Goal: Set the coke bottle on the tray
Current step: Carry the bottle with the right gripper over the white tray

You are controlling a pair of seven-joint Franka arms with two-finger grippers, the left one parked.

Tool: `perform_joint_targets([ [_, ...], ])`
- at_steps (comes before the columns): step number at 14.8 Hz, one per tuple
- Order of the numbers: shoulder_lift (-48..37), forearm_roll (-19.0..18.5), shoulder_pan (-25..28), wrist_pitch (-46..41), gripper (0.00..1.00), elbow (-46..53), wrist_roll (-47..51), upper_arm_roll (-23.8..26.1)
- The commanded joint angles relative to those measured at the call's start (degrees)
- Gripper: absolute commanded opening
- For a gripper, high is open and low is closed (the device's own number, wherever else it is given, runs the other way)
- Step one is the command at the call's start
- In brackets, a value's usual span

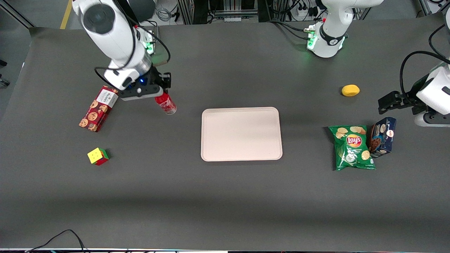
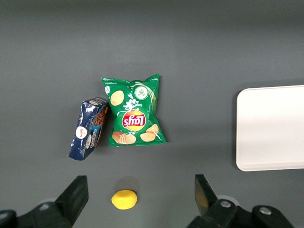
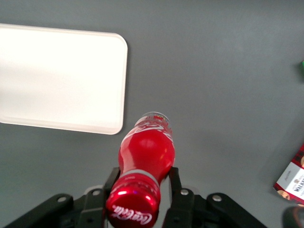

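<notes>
Gripper (image 3: 138,186) pinches coke bottle (image 3: 146,154) at its neck, bottle hanging below it above bare table; tray (image 3: 61,78) lies near, off to one side — carry level, lower base-first well inside rim.

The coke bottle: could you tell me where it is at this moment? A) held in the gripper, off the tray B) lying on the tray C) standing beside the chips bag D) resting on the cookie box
A: the gripper is shut on the coke bottle near its cap, and the tray is bare.
</notes>
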Motion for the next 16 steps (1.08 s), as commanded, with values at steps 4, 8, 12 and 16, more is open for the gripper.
perform_joint_targets([
  [4, 5.7, 0.0, 1.1, -5.8, 0.0, 13.0, 4.8, 1.1],
  [8, 13.2, -0.6, 5.1, -5.0, 0.0, 20.3, 13.1, 2.9],
  [12, 21.7, -5.3, 5.3, 3.9, 0.0, 20.9, 14.3, 6.1],
  [16, 29.1, -9.9, 5.4, 10.7, 0.0, 20.9, 14.3, 6.5],
])
